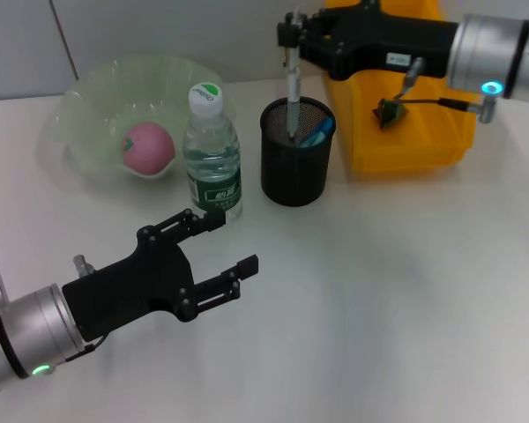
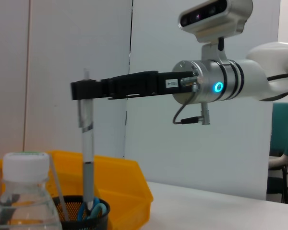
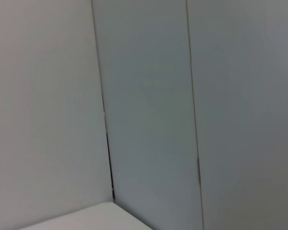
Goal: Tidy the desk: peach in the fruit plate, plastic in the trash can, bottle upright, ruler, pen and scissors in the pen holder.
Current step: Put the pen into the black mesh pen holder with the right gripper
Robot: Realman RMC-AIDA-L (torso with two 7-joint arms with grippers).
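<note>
My right gripper (image 1: 290, 40) is shut on an upright grey pen (image 1: 293, 97), whose lower end is inside the black mesh pen holder (image 1: 297, 181). The left wrist view shows the same right gripper (image 2: 84, 91), pen (image 2: 88, 158) and pen holder (image 2: 97, 221). Blue scissors handles (image 1: 317, 132) stick out of the holder. The clear bottle (image 1: 212, 163) with a white cap stands upright beside the holder. A pink peach (image 1: 148, 147) lies in the green fruit plate (image 1: 88, 97). My left gripper (image 1: 236, 240) hovers open and empty near the bottle.
A yellow bin (image 1: 423, 132) stands behind and to the right of the pen holder, under my right arm. The white table (image 1: 397, 308) stretches out in front. The right wrist view holds only wall panels and a table corner.
</note>
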